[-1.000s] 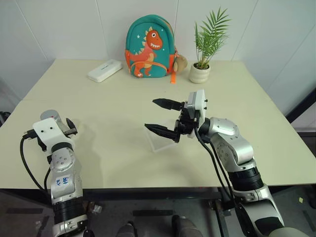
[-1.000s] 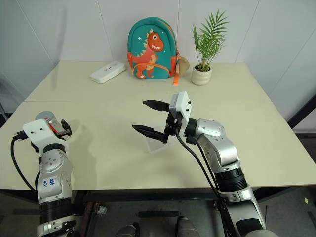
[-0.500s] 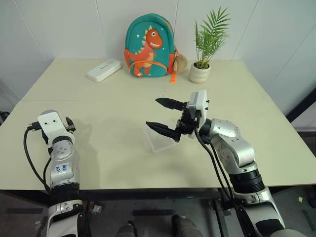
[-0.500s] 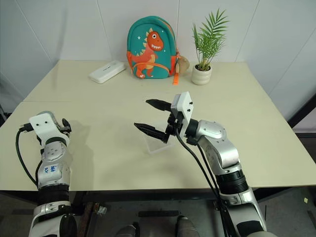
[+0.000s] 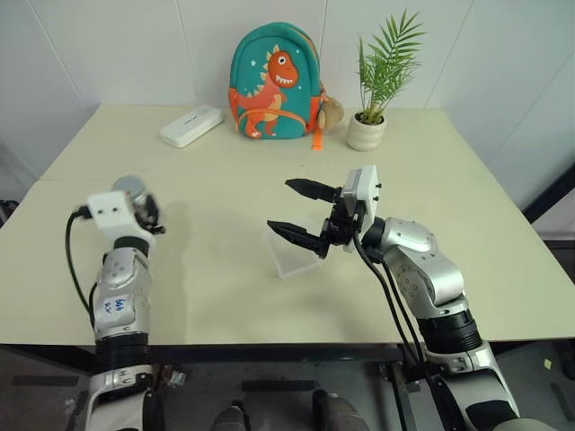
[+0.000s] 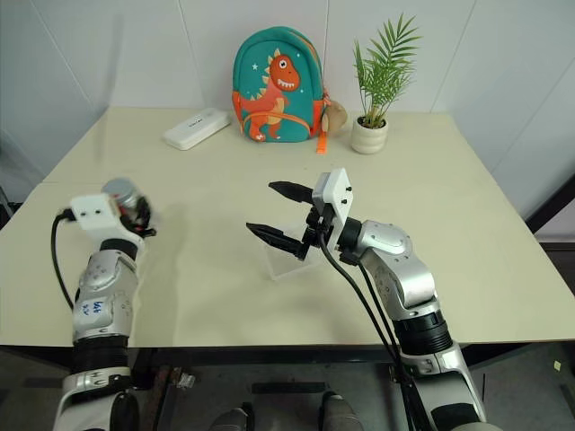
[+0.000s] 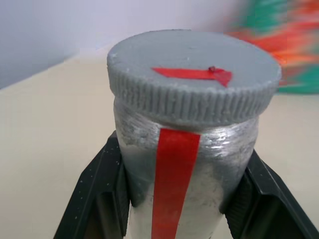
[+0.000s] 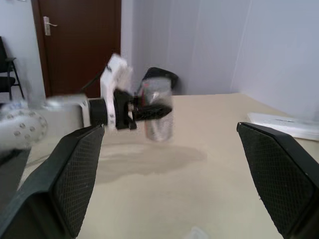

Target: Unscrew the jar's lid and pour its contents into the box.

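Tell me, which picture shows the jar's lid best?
The left wrist view: the lid sits close up, ridged, grey, with red tape, still on the jar. The eye views show a tiny grey cap; the right wrist view shows the jar blurred.

Pale cream rectangular tabletop (image 5: 225,296) with dark front edge, set against white panelled wall (image 5: 117,49) with thin vertical seams. Dark brown wooden door (image 8: 79,45) with metal lever handle (image 8: 47,25) in far white wall. Dark grey floor (image 5: 269,400) below table. Even, soft light.
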Motion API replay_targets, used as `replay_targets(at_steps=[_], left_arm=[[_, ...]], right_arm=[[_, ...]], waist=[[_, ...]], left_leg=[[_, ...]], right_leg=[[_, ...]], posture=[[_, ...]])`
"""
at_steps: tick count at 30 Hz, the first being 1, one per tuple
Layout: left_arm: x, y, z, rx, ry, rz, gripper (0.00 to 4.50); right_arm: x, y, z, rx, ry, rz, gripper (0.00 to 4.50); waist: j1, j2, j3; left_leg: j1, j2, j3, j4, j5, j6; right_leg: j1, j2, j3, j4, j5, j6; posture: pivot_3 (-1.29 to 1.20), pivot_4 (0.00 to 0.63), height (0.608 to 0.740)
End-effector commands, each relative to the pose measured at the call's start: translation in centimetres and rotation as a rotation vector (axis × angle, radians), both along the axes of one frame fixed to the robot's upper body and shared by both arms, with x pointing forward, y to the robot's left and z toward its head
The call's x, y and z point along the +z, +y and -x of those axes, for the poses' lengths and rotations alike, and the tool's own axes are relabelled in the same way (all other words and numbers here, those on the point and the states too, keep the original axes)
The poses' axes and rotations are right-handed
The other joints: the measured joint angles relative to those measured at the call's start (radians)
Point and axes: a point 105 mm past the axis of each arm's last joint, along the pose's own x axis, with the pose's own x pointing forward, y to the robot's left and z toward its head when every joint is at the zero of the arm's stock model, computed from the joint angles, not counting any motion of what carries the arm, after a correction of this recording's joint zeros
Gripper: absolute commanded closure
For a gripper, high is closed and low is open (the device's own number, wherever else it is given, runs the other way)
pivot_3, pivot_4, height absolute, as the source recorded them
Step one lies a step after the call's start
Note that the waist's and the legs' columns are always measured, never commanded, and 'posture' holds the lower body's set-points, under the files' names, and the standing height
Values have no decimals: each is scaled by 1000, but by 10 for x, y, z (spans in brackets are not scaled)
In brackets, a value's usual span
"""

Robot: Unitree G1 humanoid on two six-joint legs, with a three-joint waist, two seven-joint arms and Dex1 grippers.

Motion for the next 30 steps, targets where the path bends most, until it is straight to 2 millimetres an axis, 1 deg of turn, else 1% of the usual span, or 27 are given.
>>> replay_targets(at_steps=[1,2,4,5,6,8,9,11,14,17,21,25,30], left_arm=[[22,-40,21,-365,18,-130,2545],[21,-45,24,-409,46,-193,2545],[19,-57,29,-514,97,-248,2545],[18,-61,30,-550,115,-257,2545],[17,-73,34,-633,130,-280,2545],[13,-97,42,-792,156,-329,2545],[11,-105,45,-846,165,-343,2545],[9,-112,45,-888,173,-354,2545],[9,-124,42,-924,158,-362,2545],[9,-129,40,-943,147,-363,2545],[10,-132,39,-953,140,-360,2545],[10,-135,39,-963,134,-359,2545],[10,-137,41,-972,130,-356,2545]], right_arm=[[16,-8,3,-39,-39,-18,0],[19,-6,4,-40,-39,-7,0],[22,-1,5,-42,-29,13,0],[23,0,5,-45,-23,20,0],[26,5,5,-51,-16,27,0],[32,14,5,-56,2,35,0],[34,18,5,-58,18,37,0],[36,21,5,-57,39,38,0],[36,33,12,-3,97,39,0],[31,42,19,34,129,57,0],[28,49,16,17,141,67,0],[29,50,9,-14,137,62,0],[26,47,5,-34,139,66,0]], waist=[[-2,0,0],[-1,0,0],[-1,1,0],[-2,1,0],[-2,1,0],[-1,1,0],[0,1,0],[2,1,0],[2,1,0],[2,1,0],[1,1,0],[2,1,0],[1,1,0]], left_leg=[[1,0,1,-2,0,0],[2,1,1,-3,0,0],[2,1,1,-4,0,0],[2,1,1,-4,0,0],[2,1,1,-4,0,0],[1,2,1,-4,0,0],[1,1,1,-4,0,0],[1,2,1,-4,0,0],[1,2,1,-4,0,1],[1,2,1,-4,0,1],[1,3,1,-4,0,1],[1,3,1,-3,0,1],[1,3,1,-3,0,1]], right_leg=[[0,0,0,0,0,0],[0,0,0,0,0,0],[-1,0,0,0,-1,-2],[-2,1,0,1,-4,-7],[-2,1,0,1,-6,-11],[-2,1,0,1,-6,-11],[-3,1,0,1,-6,-11],[-3,1,0,1,-6,-11],[-3,1,0,2,-7,-12],[-4,1,0,3,-6,-11],[-4,3,1,6,-6,-10],[-6,3,1,9,-6,-11],[-6,3,1,9,-7,-11]], posture=[[0,150,740],[0,150,740],[0,150,740],[0,150,740],[0,150,740],[0,150,740],[0,150,740],[0,150,740],[0,150,740],[0,150,740],[0,150,740],[0,150,740],[0,150,740]])
